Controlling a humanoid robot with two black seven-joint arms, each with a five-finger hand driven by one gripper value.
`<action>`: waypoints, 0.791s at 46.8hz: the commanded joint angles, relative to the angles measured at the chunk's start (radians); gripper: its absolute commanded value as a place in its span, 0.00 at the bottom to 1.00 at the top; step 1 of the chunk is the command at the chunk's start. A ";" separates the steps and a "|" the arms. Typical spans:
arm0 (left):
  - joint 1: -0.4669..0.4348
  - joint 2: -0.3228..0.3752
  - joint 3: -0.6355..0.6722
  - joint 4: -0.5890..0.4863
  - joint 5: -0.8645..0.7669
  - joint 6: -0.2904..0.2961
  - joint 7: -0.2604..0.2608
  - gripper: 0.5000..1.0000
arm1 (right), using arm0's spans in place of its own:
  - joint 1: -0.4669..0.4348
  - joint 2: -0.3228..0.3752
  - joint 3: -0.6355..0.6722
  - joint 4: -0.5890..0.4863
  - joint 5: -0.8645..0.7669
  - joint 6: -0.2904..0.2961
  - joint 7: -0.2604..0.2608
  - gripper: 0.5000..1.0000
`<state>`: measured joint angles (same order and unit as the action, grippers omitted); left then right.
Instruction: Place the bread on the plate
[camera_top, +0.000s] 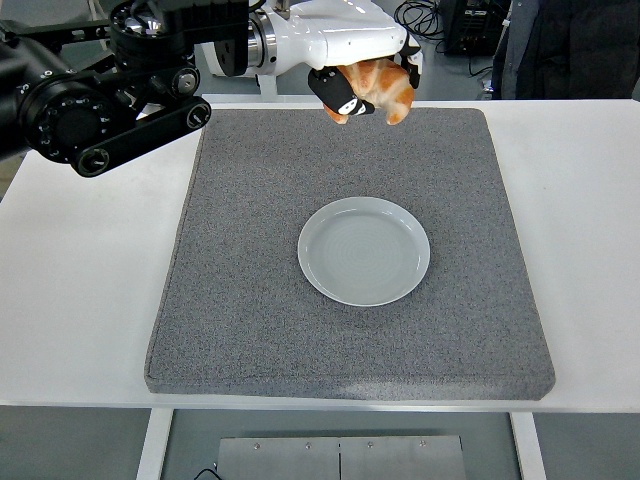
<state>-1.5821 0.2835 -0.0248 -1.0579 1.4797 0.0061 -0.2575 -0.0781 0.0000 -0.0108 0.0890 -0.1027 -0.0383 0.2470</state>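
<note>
The left hand is gripping the bread, its fingers curling around the golden roll and holding it in the air above the far edge of the grey mat, at about twelve o'clock from the plate. The bread is hanging well apart from the plate, which is sitting empty near the middle of the mat, so the carrying step is under way and the placing is not yet done. To do this well, the hand is needing to travel toward six o'clock until the bread is hovering squarely over the plate's centre, not its rim, and only then sink. Lowering it close to the dish before loosening the grip is the safer course, since a roll dropped from height is likely to bounce or roll off the shallow plate onto the mat. The fingers are wrapping the bread from the left side, so opening them gently and lifting straight up should keep the roll from being dragged along. The right arm is not appearing anywhere over the white table.
</note>
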 joint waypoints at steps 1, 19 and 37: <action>0.004 -0.053 0.003 0.038 -0.013 0.000 -0.002 0.00 | 0.000 0.000 0.000 0.000 0.000 0.000 0.000 1.00; 0.016 -0.214 0.077 0.085 -0.032 0.000 -0.002 0.00 | 0.000 0.000 0.000 0.000 0.000 0.000 0.000 1.00; 0.067 -0.239 0.201 0.087 -0.029 0.002 -0.002 0.00 | 0.000 0.000 0.000 0.000 0.000 0.000 0.000 1.00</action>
<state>-1.5263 0.0444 0.1733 -0.9710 1.4490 0.0070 -0.2591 -0.0782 0.0000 -0.0107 0.0890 -0.1029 -0.0383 0.2470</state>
